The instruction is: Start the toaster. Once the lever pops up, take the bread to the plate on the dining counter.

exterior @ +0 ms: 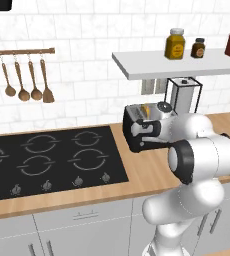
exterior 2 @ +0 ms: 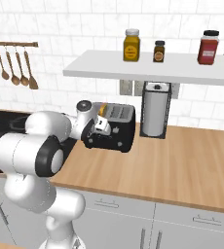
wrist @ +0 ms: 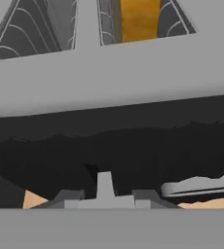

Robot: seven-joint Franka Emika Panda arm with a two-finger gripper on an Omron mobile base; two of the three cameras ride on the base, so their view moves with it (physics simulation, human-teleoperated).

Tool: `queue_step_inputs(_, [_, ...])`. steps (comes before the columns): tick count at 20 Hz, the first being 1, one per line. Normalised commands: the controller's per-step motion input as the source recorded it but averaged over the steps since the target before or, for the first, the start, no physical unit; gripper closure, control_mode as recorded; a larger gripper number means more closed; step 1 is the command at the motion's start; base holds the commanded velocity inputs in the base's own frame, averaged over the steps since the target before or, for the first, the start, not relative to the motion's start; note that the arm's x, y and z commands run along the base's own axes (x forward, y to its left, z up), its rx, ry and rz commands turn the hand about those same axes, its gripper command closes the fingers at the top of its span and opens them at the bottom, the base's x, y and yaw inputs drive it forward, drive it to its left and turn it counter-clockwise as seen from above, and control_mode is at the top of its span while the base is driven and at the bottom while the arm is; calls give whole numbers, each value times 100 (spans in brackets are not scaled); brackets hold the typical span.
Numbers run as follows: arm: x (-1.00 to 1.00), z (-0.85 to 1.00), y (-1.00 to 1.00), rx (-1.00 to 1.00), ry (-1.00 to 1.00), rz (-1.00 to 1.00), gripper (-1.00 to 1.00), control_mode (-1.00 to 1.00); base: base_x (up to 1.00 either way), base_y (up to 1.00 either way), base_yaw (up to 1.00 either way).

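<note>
Seen from the hand view alone: bread [wrist: 139, 19] standing up out of the right-hand slot of the toaster [wrist: 114, 78], beyond the hand [wrist: 104, 187]. From the base views: hand [exterior 2: 100, 127] pressed against the toaster's end on the counter [exterior 2: 182, 160]. Finger spread unclear.

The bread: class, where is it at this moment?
The bread stands in a top slot of the toaster, on the wood counter between the cooktop and the paper towel holder.
</note>
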Motion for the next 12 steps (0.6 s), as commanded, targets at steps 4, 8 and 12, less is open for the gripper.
queue_step_inputs(4, [-19,-61,-4,-6,3,0,100,-100,0,0,0])
queue_step_inputs(8, [-23,-88,-14,-9,6,0,100,-100,0,0,0])
queue_step_inputs(12, [-24,-100,-23,-18,15,0,100,-100,0,0,0])
